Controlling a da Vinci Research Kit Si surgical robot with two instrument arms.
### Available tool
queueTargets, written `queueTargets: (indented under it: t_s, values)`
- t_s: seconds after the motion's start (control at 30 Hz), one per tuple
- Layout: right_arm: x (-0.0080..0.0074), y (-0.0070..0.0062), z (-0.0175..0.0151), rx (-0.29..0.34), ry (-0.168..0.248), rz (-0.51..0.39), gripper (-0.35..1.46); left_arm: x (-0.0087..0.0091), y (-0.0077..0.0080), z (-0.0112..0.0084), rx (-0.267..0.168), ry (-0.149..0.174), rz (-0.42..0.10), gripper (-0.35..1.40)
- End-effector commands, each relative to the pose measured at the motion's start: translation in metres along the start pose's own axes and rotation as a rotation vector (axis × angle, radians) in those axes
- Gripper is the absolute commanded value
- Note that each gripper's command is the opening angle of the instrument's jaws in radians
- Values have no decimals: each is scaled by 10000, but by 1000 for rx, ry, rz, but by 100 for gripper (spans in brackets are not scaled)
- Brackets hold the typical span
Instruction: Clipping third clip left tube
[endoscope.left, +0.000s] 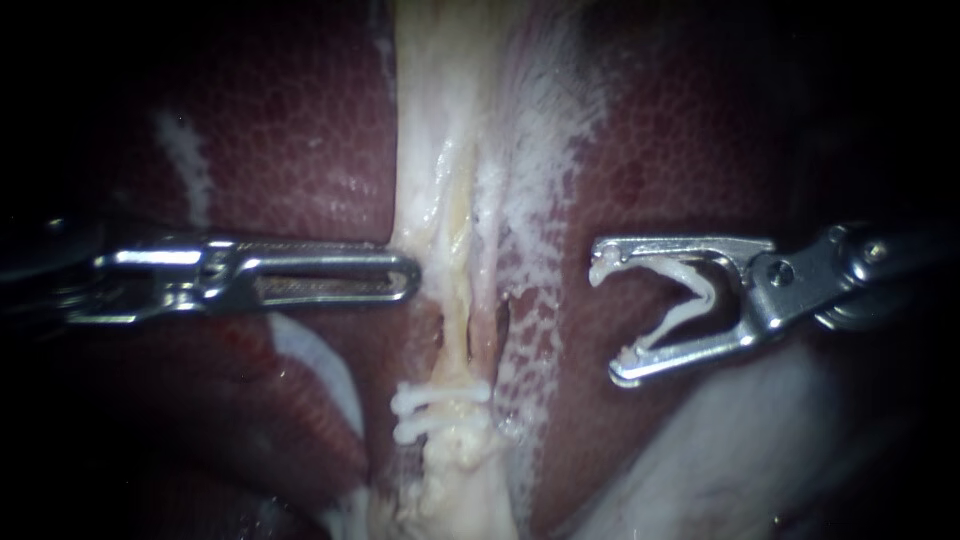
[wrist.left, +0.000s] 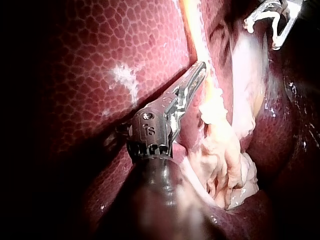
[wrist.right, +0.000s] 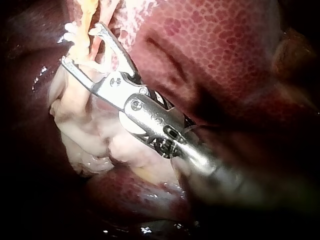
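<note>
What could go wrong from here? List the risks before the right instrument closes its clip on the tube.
1. The white clip in the right instrument, jaws spread wide around it, sits apart from the tube; approaching from that side, it might also catch the neighbouring strand.
2. Two clips already sit on the tube; a third could land on them.
3. The left instrument, jaws shut, lies beside the tube and could block or nick it.

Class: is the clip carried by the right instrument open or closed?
Open: the clip forms a wide V, its ends apart.
</note>
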Motion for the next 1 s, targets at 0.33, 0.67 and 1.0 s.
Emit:
queueTargets:
  t_s: [0.33,0.67,1.0]
  values:
    - [-11,0,14,-4,0,29,60,-5,-3,-5,2,2,-2,-35]
    - [-56,1,60,8,4,89,60,-35,-14,-41,9,-8,-20,-35]
    - [-91,4,109,21,5,119,60,-52,-29,-65,7,-31,-25,-35]
